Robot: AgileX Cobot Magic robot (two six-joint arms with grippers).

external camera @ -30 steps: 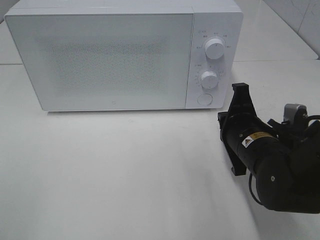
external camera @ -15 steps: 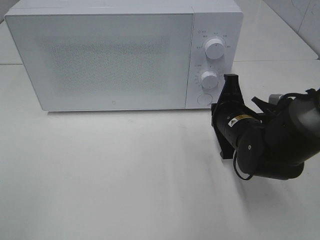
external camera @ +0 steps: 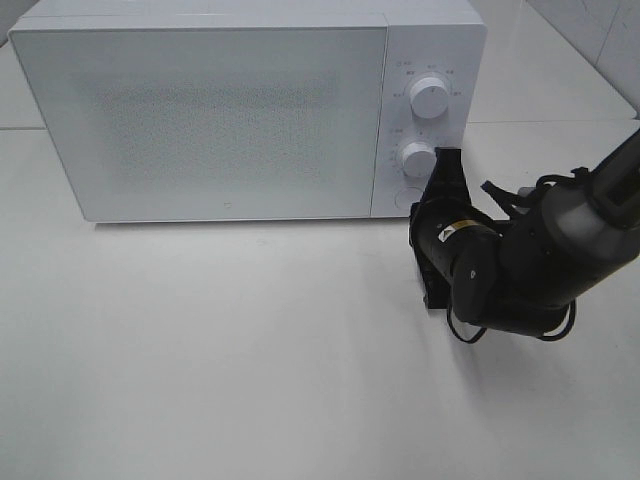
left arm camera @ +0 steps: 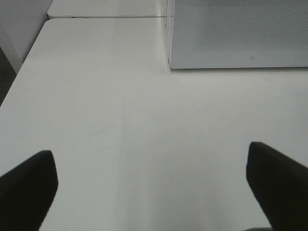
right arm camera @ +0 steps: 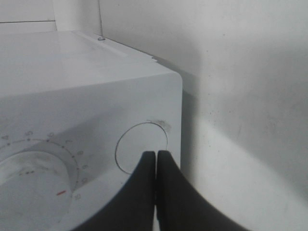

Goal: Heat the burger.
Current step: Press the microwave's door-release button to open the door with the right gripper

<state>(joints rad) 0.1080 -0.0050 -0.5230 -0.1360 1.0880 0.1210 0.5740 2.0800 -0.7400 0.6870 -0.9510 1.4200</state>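
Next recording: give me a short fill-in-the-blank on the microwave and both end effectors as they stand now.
1. The microwave door is ____.
2. The right end effector, tips shut, is at the round ____ below the lower knob.
3. The left end effector hangs ____ over the white table.
Missing words: closed; button; open.
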